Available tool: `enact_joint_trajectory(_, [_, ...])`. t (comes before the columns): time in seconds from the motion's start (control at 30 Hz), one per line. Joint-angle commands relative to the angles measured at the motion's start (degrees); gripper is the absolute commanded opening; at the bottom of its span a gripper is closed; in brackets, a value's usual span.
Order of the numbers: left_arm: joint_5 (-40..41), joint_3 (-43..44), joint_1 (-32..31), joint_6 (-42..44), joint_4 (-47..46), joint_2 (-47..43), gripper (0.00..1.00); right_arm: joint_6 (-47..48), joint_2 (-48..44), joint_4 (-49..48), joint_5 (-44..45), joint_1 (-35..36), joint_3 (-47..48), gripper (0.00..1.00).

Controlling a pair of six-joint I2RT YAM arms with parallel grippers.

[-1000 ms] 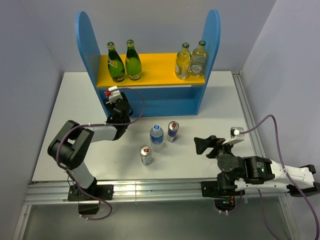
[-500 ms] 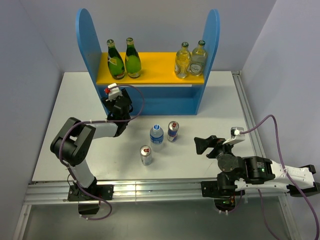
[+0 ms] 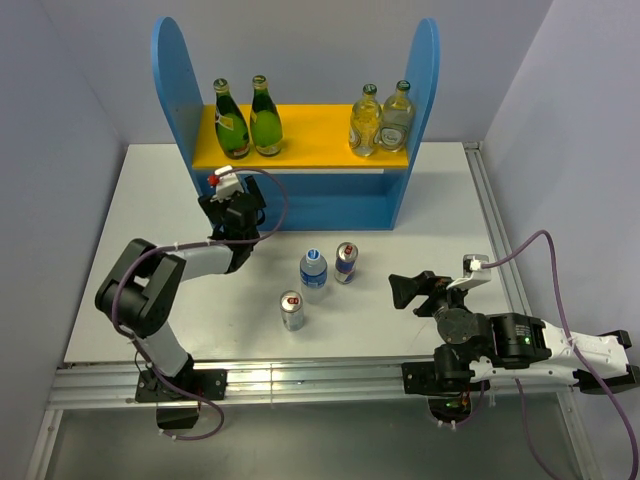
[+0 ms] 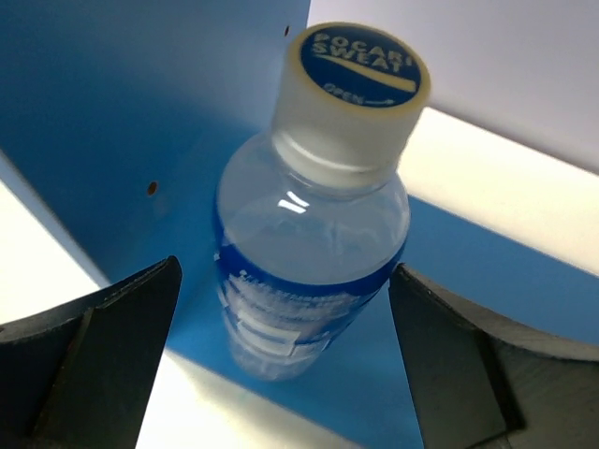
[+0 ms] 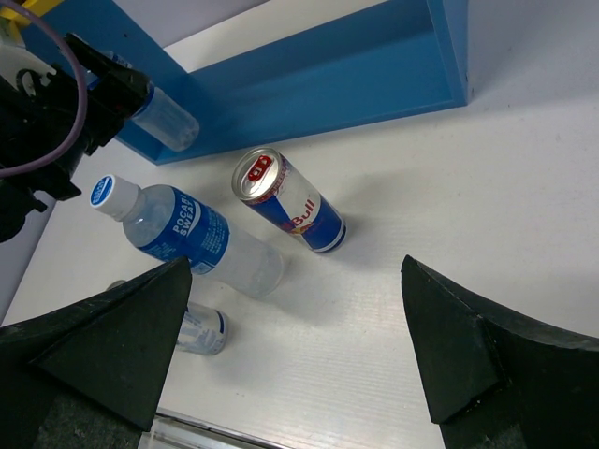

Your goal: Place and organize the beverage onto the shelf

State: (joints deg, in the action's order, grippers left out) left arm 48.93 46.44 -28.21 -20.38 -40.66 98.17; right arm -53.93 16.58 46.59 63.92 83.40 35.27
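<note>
The blue shelf (image 3: 171, 75) holds two dark green bottles (image 3: 248, 122) on its yellow-orange upper board. My left gripper (image 3: 232, 205) reaches into the lower level at the left. It stands open around an upright blue-capped water bottle (image 4: 314, 234), and both fingers (image 4: 94, 355) are clear of it. The top view hides that bottle under the wrist. On the table stand another water bottle (image 3: 313, 270) and two silver-blue cans (image 3: 346, 262) (image 3: 291, 310). My right gripper (image 3: 405, 290) is open and empty, to the right of them.
Two pale yellowish glass bottles (image 3: 383, 120) occupy the right end of the upper board. The right wrist view shows the table's water bottle (image 5: 187, 238) and one can (image 5: 295, 206) close together. A metal rail (image 3: 300, 378) runs along the near table edge.
The left jaws have opened wide, letting go of the water bottle on the shelf's lower level. The left wrist shifted slightly. The right arm has not moved.
</note>
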Motion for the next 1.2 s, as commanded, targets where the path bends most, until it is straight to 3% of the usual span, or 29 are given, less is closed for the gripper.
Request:
enact_joint_trajectory(0.0, [-2.77, 3.66, 1.22, -2.03, 6.55, -5.26, 0.99, -0.12, -0.49, -1.32, 1.21, 0.28, -0.20, 1.00])
enact_joint_trajectory(0.37, [-12.28, 0.33, -1.50, -5.46, 22.90, -15.01, 0.99, -0.03, -0.49, -1.41, 1.12, 0.28, -0.20, 1.00])
enact_joint_trajectory(0.63, [-6.74, -6.97, -14.93, -10.55, 36.43, -34.08, 0.99, -0.82, 0.21, -0.80, 1.56, 0.28, -0.02, 1.00])
enact_joint_trajectory(0.83, [-11.83, -6.53, -23.73, -12.84, 49.88, -48.23, 0.99, -1.17, 0.56, -0.62, 1.73, 0.28, 0.07, 1.00])
enact_joint_trajectory(1.0, [-22.27, -11.53, -29.18, -7.76, 45.51, -56.94, 0.99, -1.44, 0.82, -0.36, 2.08, 0.28, 0.24, 1.00])
enact_joint_trajectory(1.17, [-33.18, -14.09, -30.41, -5.99, 39.02, -54.42, 0.99, -2.05, 1.53, 0.17, 2.17, 0.28, 0.42, 1.00])
